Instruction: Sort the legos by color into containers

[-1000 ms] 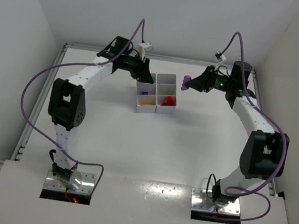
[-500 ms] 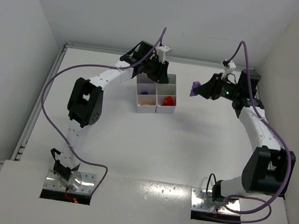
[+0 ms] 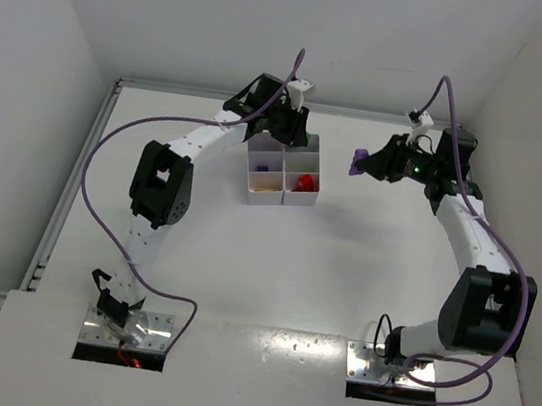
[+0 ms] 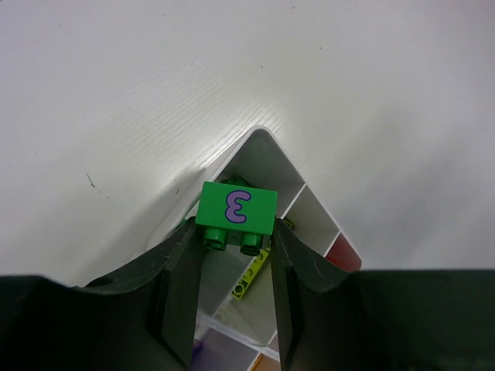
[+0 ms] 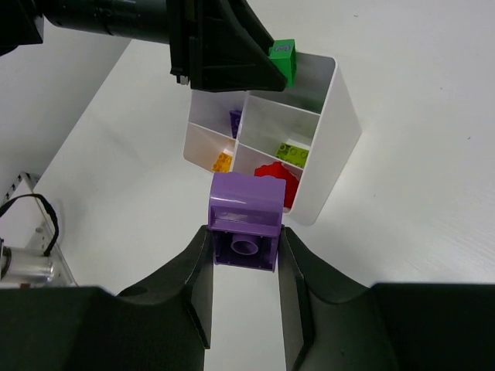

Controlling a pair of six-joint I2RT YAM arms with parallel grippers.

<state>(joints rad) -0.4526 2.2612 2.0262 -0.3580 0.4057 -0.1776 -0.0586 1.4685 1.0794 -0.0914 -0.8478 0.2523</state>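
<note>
White table between plain walls | we find the tray near its far edge, about midway | left gripper clamps a green brick marked 3 above a far corner compartment | right gripper clenched on a purple brick, aloft right of the tray | red brick, lime brick, orange brick lie in separate compartments

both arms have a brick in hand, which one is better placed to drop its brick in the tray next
Probably left. The left gripper holds the green brick directly over a corner compartment of the tray; the right gripper holds the purple brick well off to the tray's side.
</note>
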